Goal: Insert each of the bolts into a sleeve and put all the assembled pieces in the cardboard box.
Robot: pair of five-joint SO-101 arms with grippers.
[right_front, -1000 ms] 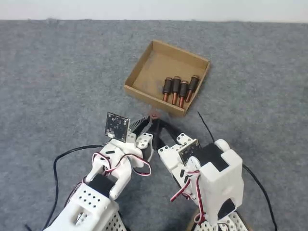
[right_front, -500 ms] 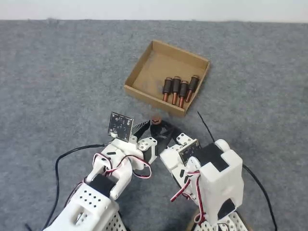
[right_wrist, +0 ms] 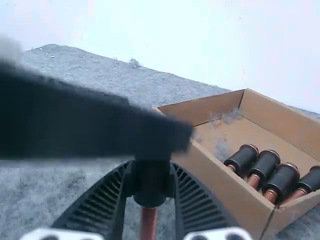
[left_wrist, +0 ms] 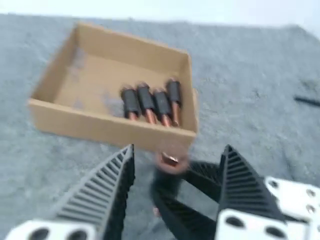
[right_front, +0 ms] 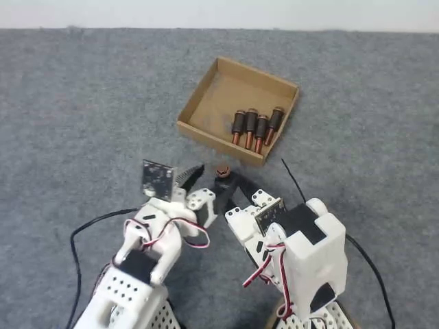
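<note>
We see the right claw (right_wrist: 150, 172) clenched on a black sleeve (right_wrist: 150, 186), with a copper bolt (right_wrist: 148, 220) sticking out of one end of the sleeve. In the high view this claw (right_front: 225, 181) holds the piece above the grey worktop (right_front: 82, 103), just short of the cardboard box (right_front: 218, 142), which lies at its 12 o'clock.

The left claw (left_wrist: 177, 150) is released, its fingers spread wide and gripping nothing. The held piece shows beyond the gap between them. From above, the left claw (right_front: 194, 175) sits just beside the right one, at its 9 o'clock.

Inside the box, four assembled pieces (right_front: 256, 127) lie side by side toward its 4 o'clock part. Their copper ends point to 6 o'clock, close to the near wall. We find the rest of the box floor bare.
</note>
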